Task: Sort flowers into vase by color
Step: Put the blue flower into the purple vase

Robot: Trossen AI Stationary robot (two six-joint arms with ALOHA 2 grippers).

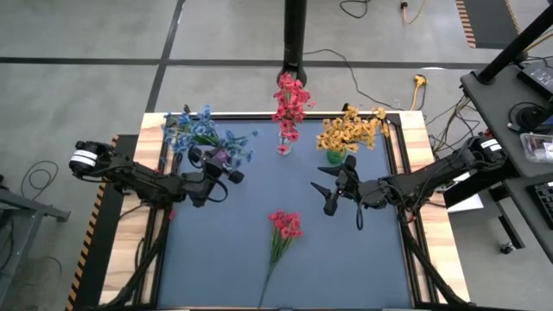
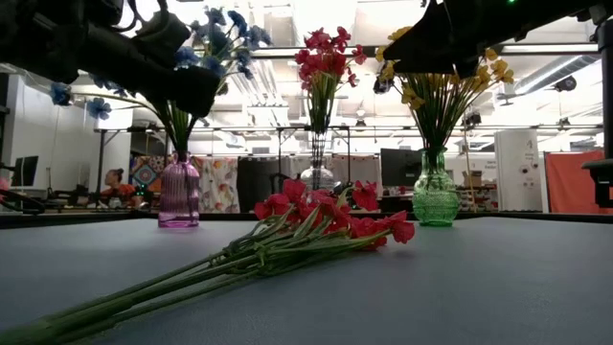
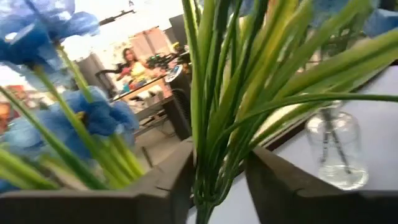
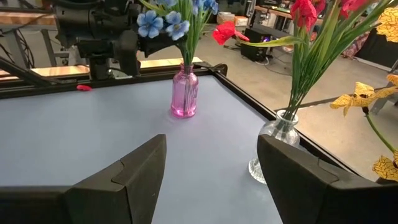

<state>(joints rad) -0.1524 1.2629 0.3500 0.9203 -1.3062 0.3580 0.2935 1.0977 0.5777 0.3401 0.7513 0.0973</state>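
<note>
A loose bunch of red flowers (image 1: pixel 284 226) (image 2: pixel 326 220) lies flat on the blue mat, its stems toward the near edge. Blue flowers (image 1: pixel 197 130) stand in a pink vase (image 1: pixel 218 157) (image 4: pixel 185 93) at the far left. Red ones (image 1: pixel 290 99) stand in a clear vase (image 2: pixel 317 177), and yellow ones (image 1: pixel 350 131) in a green vase (image 2: pixel 436 196). My left gripper (image 1: pixel 226 169) (image 3: pixel 219 186) is level at the blue bunch, above the vase's neck, with the green stems (image 3: pixel 208 180) between its fingers. My right gripper (image 1: pixel 329 192) (image 4: pixel 211 168) hovers open near the green vase, holding nothing. My left gripper comes level from the table's left side, its two fingers on either side of the blue flowers' stems (image 3: pixel 202 190) above the vase's neck. A strip of table shows between the stems and one finger (image 3: pixel 273 186). Whether the other finger touches them I cannot tell.
The three vases stand in a row along the mat's far edge. The mat's near half holds only the loose red bunch. Wooden boards (image 1: pixel 419 138) and black rails frame the mat. A person shows far off in the room behind.
</note>
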